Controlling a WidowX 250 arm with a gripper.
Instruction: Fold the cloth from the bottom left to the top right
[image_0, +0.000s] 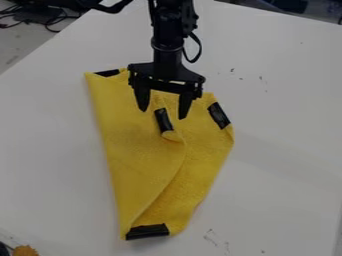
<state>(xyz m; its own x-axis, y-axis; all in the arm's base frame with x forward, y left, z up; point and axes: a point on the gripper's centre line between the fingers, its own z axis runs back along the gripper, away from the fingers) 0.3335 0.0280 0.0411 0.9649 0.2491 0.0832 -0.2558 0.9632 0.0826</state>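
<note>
On my feed the cloth (127, 155) lay on the table (280, 175), its left edge a long, nearly straight crease. Right of that, its loose flap ended mid-cloth in a taped corner (163, 120), slightly curled. The gripper (163, 114) hung right by that corner, fingers spread, nothing pinched between them. To the right sat the other tape (218, 115), which the flap fell short of. I judged the fold part done; next I needed to close on the taped corner and draw it far and right, then flatten it.

Dark cables (51, 22) on grey floor (21, 44) — beside a white table (280, 160).
</note>
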